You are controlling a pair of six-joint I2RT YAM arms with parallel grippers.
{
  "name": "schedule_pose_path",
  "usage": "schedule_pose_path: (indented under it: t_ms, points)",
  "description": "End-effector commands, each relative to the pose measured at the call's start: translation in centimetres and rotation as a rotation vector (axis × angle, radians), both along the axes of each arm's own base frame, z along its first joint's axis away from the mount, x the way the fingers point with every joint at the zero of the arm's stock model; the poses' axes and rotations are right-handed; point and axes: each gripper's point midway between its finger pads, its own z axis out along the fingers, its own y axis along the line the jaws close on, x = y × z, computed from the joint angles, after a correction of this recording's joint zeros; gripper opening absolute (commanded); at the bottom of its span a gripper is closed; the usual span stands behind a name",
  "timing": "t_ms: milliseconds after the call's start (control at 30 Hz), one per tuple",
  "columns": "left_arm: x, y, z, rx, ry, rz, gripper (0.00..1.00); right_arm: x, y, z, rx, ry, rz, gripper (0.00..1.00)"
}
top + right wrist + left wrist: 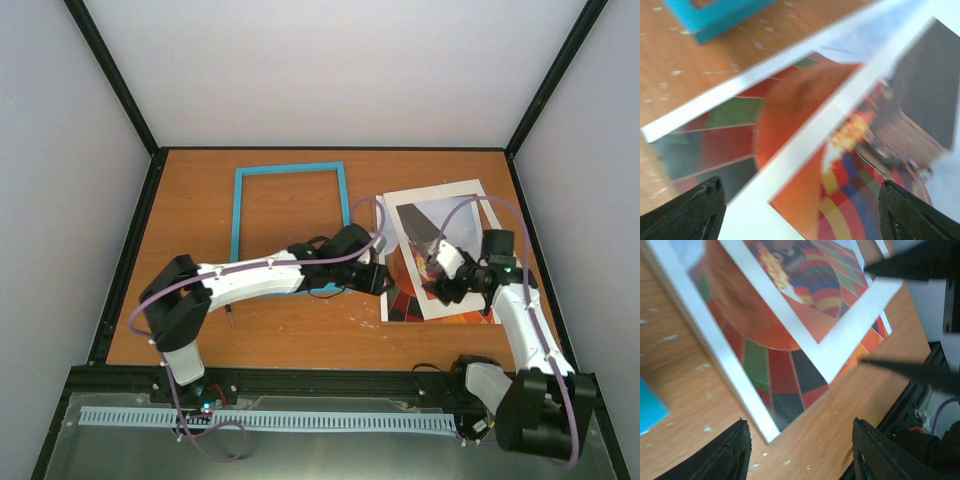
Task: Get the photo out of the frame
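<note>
Left wrist | left gripper jaws apart, empty, over the photo's near corner | right gripper jaws wide, empty, above the photo by the table's right edge | frame empty, toward the far edge | risk: pinching low at that loose corner may crease the photo or shove it sideways.

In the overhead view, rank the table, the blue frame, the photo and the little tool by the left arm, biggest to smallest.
1. Table.
2. Frame and photo: about alike, both partly under arms.
3. Tool: only a sliver shows.
</note>
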Motion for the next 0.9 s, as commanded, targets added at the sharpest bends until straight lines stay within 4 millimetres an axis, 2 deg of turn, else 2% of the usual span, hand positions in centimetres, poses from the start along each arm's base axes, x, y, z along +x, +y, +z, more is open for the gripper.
schedule_pose_path:
  t_ms: [0, 233, 400, 633, 767, 867]
  points:
    - [1.6, 3.3, -0.2, 0.004, -0.036, 0.134, 0.55, -4.3, 4.0, -2.2, -0.054, 0.061, 0.221, 0.82]
    - [-0.2, 7.0, -2.5, 0.026, 0.005, 0.204, 0.55, -5.7, 6.8, -5.5, -0.191, 0.070, 0.361, 0.82]
    - [-0.6, 7.6, -3.1, -0.001, 0.019, 0.223, 0.53, -6.0, 8.5, -6.7, -0.242, 0.073, 0.426, 0.82]
    - [-1.1, 8.0, -3.8, -0.002, 0.034, 0.227, 0.52, -4.4, 9.4, -8.1, -0.264, 0.141, 0.396, 0.73]
    - [-1.1, 8.1, -4.0, 0.003, 0.033, 0.229, 0.51, -5.1, 10.1, -8.8, -0.264, 0.167, 0.428, 0.73]
    - [-1.1, 8.1, -4.2, 0.002, 0.035, 0.229, 0.51, -4.8, 10.3, -8.7, -0.269, 0.158, 0.414, 0.72]
